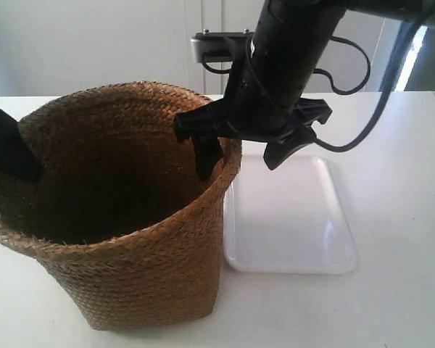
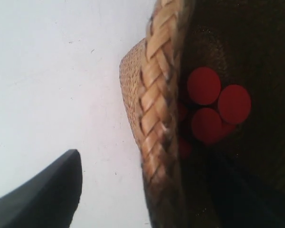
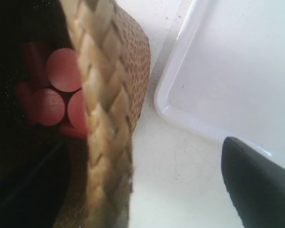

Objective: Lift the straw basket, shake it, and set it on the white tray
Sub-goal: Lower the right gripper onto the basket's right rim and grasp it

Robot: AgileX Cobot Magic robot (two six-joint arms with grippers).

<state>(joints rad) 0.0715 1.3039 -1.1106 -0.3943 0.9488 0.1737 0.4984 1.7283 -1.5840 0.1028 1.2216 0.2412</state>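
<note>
The straw basket (image 1: pixel 130 246) stands upright on the white table, its right side just beside the white tray (image 1: pixel 290 217), which lies flat. My right gripper (image 1: pixel 243 154) is open and straddles the basket's woven rim (image 3: pixel 102 109), one finger inside and one outside over the tray's edge. My left gripper (image 2: pixel 156 199) is also open astride the opposite rim (image 2: pixel 159 95); its outer finger (image 2: pixel 47 190) hangs over bare table. In the exterior view only one black left finger (image 1: pixel 11 148) shows, at the rim. Neither gripper is pressing on the straw.
Several red cylinders lie clustered on the basket's dark bottom, also seen in the right wrist view (image 3: pixel 57 95). White table (image 1: pixel 399 145) surrounds the tray. A white wall and door stand behind the table. The right arm's cable (image 1: pixel 362 123) loops above the tray.
</note>
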